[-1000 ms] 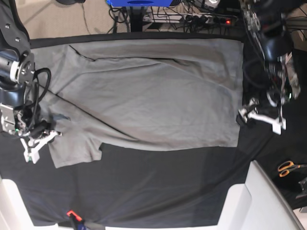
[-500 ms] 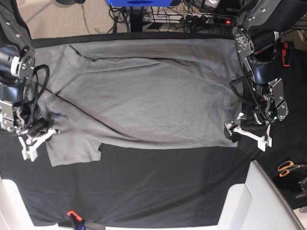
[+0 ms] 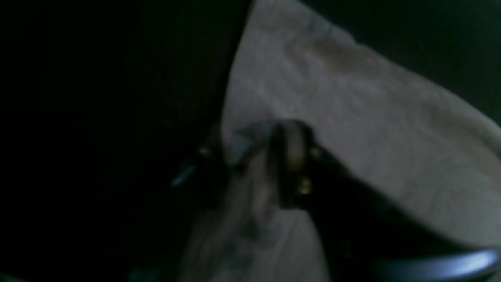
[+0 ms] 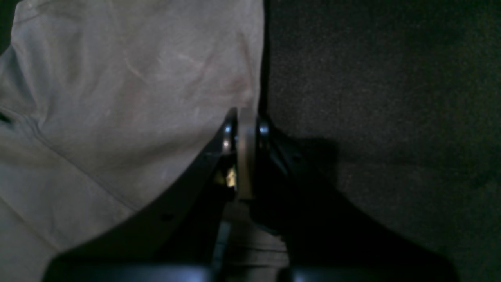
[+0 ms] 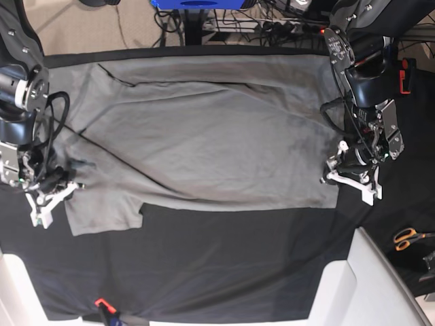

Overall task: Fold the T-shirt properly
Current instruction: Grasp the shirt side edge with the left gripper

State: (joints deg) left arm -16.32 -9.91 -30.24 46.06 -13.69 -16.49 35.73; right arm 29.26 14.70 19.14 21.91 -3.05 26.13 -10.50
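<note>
grippers both at t-shirt (image 5: 204, 129) edges: left gripper (image 5: 343, 173) closing at hem, right gripper (image 5: 51, 190) clamped at sleeve; lift evenly, keep fabric taut over table cloth (image 5: 224, 258)

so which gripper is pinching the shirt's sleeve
The right gripper, at the base view's left, is shut on the T-shirt sleeve; the left gripper is at the hem.

Black arms (image 5: 360, 61), looped cables, white gripper (image 5: 350, 178) fingers.
</note>
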